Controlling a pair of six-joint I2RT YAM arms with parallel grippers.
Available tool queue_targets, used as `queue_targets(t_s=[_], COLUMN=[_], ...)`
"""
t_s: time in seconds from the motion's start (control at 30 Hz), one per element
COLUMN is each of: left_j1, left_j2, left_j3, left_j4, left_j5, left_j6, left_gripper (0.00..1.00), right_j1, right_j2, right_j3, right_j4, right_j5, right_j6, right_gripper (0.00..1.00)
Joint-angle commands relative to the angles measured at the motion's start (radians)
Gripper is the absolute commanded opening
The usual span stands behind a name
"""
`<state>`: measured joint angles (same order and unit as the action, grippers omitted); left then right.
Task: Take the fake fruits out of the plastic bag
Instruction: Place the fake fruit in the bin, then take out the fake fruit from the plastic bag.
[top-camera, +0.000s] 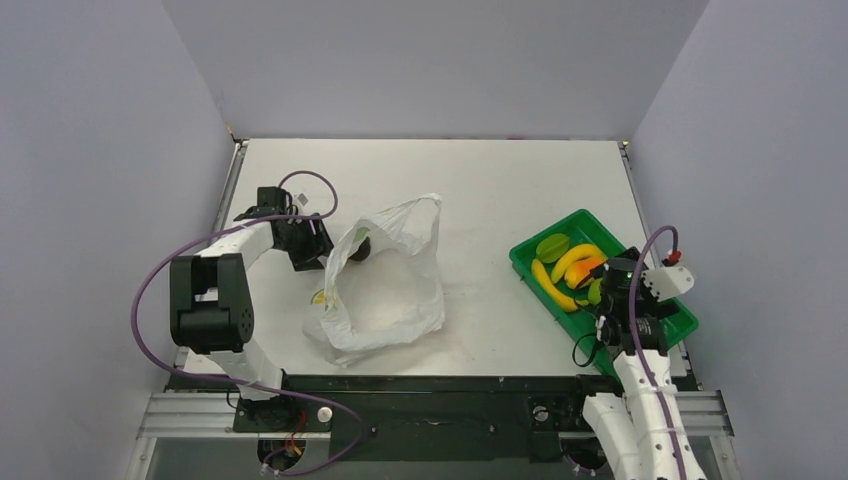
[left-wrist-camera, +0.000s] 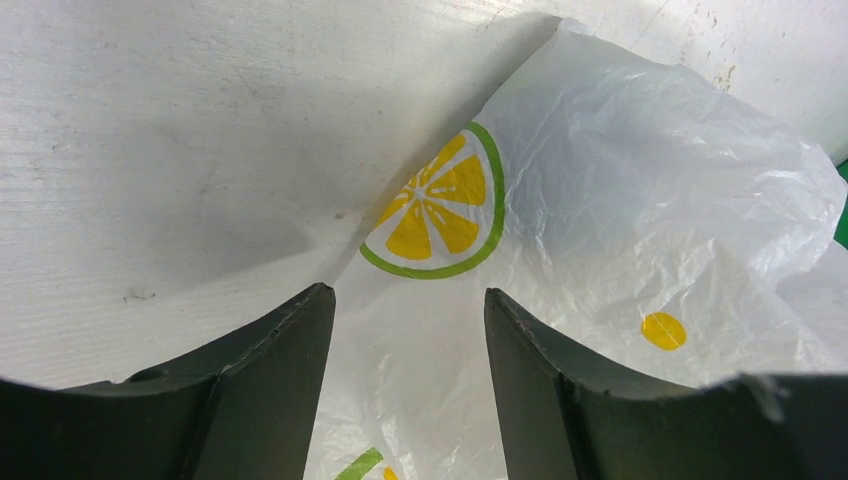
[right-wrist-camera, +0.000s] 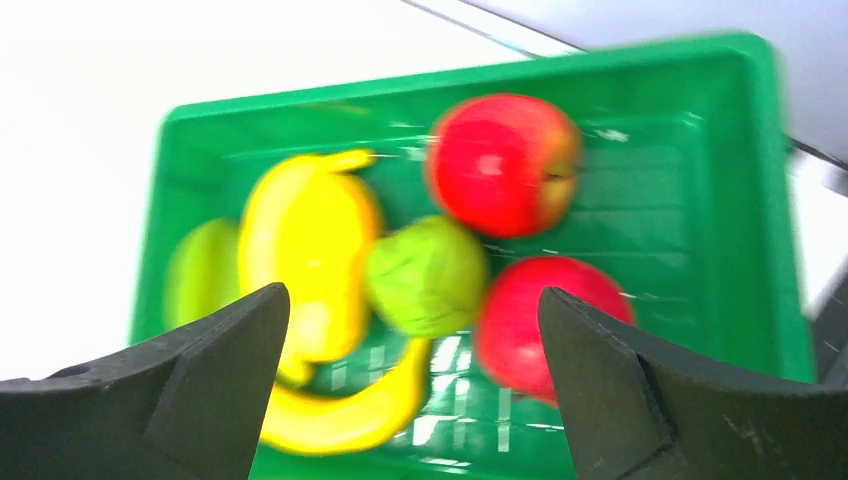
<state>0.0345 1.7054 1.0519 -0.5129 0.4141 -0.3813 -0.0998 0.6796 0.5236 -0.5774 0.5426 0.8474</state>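
The plastic bag (top-camera: 385, 290) lies left of centre, mouth gaping upward, a lemon-slice print (left-wrist-camera: 435, 205) on its side. A dark piece (top-camera: 360, 246) shows inside near the rim. My left gripper (top-camera: 312, 250) sits at the bag's upper left edge, jaws apart over the plastic (left-wrist-camera: 408, 292), pinching nothing. Several fake fruits lie in the green tray (top-camera: 535, 250): two red apples (right-wrist-camera: 505, 165), a lime (right-wrist-camera: 428, 275), a mango (right-wrist-camera: 310, 240), two bananas (right-wrist-camera: 340, 410) and a starfruit (right-wrist-camera: 200, 270). My right gripper (right-wrist-camera: 413, 290) hangs wide open above them, empty.
The tray (right-wrist-camera: 700, 150) stands at the table's right front, close to the right edge. Grey walls enclose the table on three sides. The left arm's purple cable (top-camera: 310, 180) loops over its gripper.
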Motion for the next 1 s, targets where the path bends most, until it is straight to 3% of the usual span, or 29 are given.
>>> queue_targets(t_s=[0.0,0.17,0.3,0.57,0.77,0.97], left_j1=[0.01,0.018,0.032,0.042,0.024,-0.024], left_j2=[-0.053,-0.066,-0.072,-0.077,0.037,0.17], left_j3=[0.034,0.034,0.037,0.093,0.186,0.345], left_j4=[0.01,0.012,0.011,0.019,0.049,0.004], left_j5=[-0.021,-0.041,-0.04,-0.009,0.082,0.134], left_j6=[0.016,0.019,0.016,-0.046,-0.1,-0.07], left_gripper=[0.54,0.54,0.54,0.54,0.53,0.53], right_j1=[0.205,0.424,0.614,1.13,1.222,1.233], right_j2=[-0.06,-0.025,0.029,0.316,0.632,0.908], right_j3=[0.101,0.13,0.076,0.063,0.232,0.441], right_j4=[0.083,0.259,0.445,0.789,0.937,0.953], right_j5=[0.042,-0.18,-0.386,-0.322,-0.284,-0.214], right_j6=[-0.087,-0.22,-0.217,-0.238,-0.252,-0.336], right_gripper=[0.89,0.89,0.84,0.72,0.49,0.48])
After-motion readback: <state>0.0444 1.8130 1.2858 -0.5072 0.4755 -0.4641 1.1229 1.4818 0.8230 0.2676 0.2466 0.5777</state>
